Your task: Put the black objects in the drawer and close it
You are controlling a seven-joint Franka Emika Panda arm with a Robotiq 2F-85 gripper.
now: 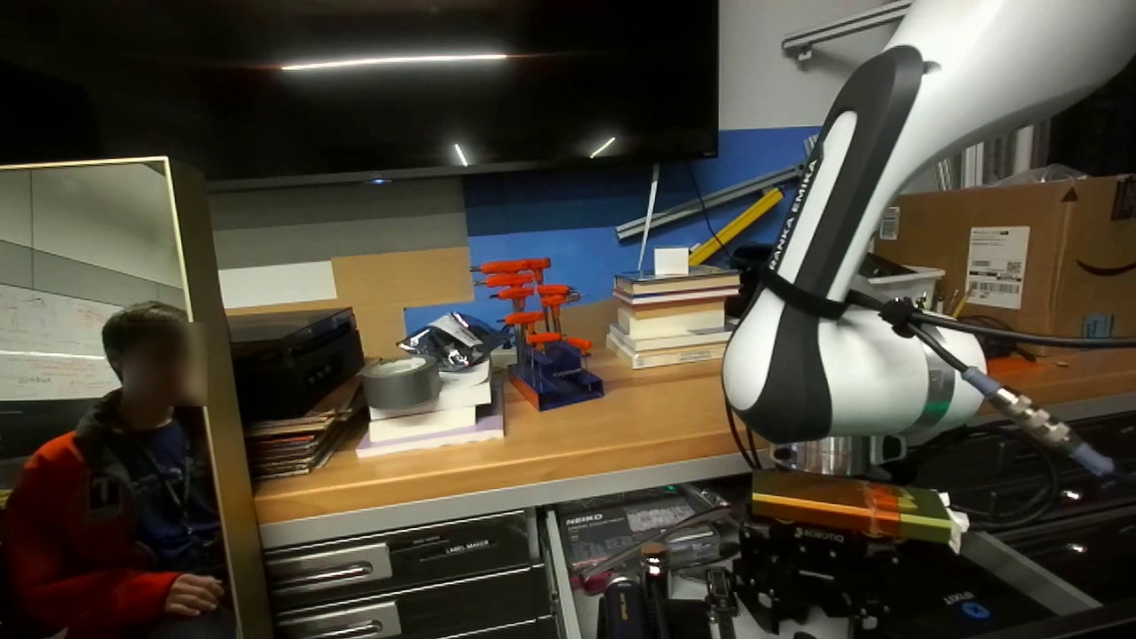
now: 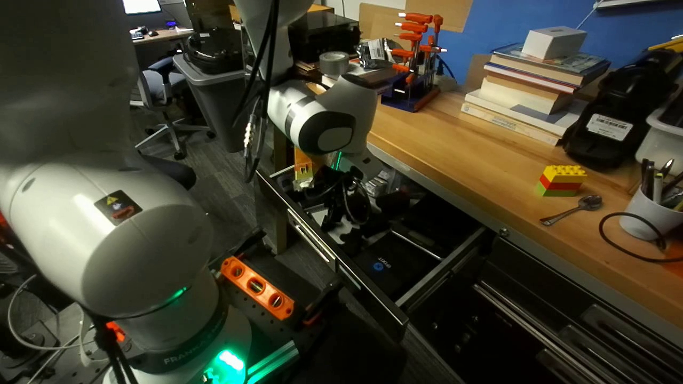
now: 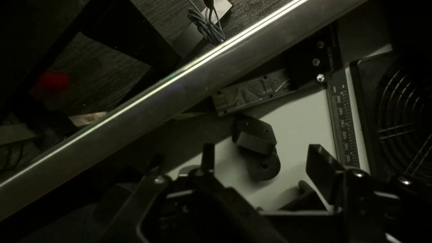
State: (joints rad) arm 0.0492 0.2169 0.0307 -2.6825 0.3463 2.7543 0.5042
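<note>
Under the wooden worktop [image 1: 657,413] the dark drawer [image 2: 381,306] stands open, and the robot arm [image 1: 861,373] has its gripper [image 3: 261,157] down inside it, the fingers [image 3: 208,160] spread well apart. The black objects [image 3: 254,135] lie bunched on the drawer's pale bottom, between those fingers as seen from the wrist; in this dimness I can't make out how many pieces there are. Up on the wood I see a roll of grey tape [image 1: 401,383] on some books [image 1: 435,426], a rack [image 1: 568,382] of red-handled hex keys [image 1: 515,293], and a taller stack of books [image 1: 674,311] topped by a white box [image 2: 554,44]. Further along, a toy-brick block [image 2: 562,181] sits just beside a spoon [image 2: 587,202], near a white cup [image 2: 653,210] of pens [image 2: 659,176]. A big dark screen [image 1: 399,106] hangs above, a red-jacketed person [image 1: 124,497] shows within a gold-edged frame [image 1: 197,240], and past the arm there's a grey bin [image 2: 221,106] with an office chair [image 2: 163,88] near it.
</note>
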